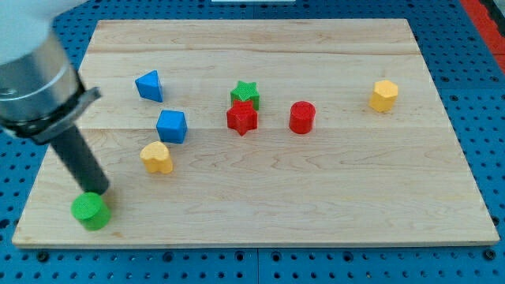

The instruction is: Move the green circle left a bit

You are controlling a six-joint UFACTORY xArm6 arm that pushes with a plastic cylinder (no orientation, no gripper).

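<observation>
The green circle (91, 211) lies near the board's bottom left corner. My tip (99, 192) is at the end of the dark rod, touching the green circle's upper right side. The rod slants up to the view's left, into the arm's grey body.
A yellow block (157, 157), a blue cube (171, 125) and a blue triangle (149, 85) sit to the upper right of my tip. A green star (245, 93), a red star (242, 118), a red cylinder (301, 117) and a yellow hexagon (383, 95) lie further right. The board's left edge (47, 170) is close.
</observation>
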